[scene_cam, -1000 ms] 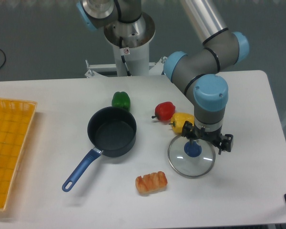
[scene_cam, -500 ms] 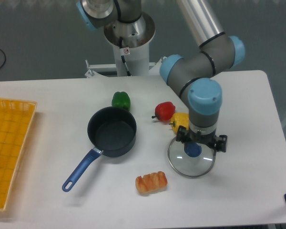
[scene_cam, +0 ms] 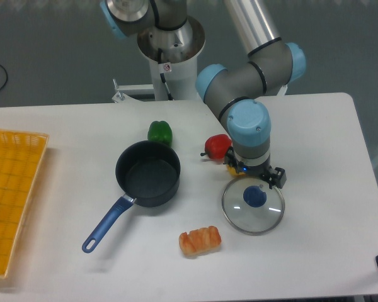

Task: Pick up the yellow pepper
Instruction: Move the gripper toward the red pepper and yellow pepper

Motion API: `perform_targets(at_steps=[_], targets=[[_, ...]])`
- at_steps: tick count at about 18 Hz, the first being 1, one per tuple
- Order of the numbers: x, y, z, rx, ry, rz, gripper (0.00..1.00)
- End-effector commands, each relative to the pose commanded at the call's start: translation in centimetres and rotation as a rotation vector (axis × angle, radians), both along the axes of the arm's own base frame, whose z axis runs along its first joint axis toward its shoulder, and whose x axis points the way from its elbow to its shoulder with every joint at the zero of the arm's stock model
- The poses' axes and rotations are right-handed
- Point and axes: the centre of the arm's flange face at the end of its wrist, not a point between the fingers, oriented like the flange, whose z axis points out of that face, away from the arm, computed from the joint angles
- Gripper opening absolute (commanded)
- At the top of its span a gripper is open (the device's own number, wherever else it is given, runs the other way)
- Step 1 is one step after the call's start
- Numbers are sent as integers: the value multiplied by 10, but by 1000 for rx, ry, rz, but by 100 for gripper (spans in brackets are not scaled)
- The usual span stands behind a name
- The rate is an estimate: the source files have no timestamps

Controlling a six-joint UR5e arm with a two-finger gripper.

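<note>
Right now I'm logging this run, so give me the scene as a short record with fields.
target: yellow pepper, almost wholly hidden under the gripper
gripper state: open
beside target: red pepper to its left, glass lid in front
elsewhere: green pepper behind the pot; pastry near the front edge; yellow basket at far left
surface: white table

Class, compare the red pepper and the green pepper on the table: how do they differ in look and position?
The red pepper is red, while the green pepper is green. The red pepper lies right beside the robot's wrist, while the green pepper sits off to the left, in the open. The green pepper sits just behind the dark pot, close to its rim, while the red pepper lies apart from it. Both are small, glossy peppers resting on the white table.
</note>
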Motion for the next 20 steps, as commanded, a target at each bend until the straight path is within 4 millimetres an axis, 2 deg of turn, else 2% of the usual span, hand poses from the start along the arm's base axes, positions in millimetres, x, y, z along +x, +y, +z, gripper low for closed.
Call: perform_targets(at_steps=[3,7,9,12,14,17,18,20], targets=[[9,6,-2,-32,-45,-196,100],[19,1,-8,-85,-138,-412,100],[19,-4,-4,-92,-164,-446,100],[23,-11,-20,-106,-211,-532,100],[17,-20,-21,-107,-222,-553,100],[18,-23,-27,-105,-222,-604,100],[12,-30,-28,-94,-216,-591,100],[6,-39,-34,-14,-243,-586,100]])
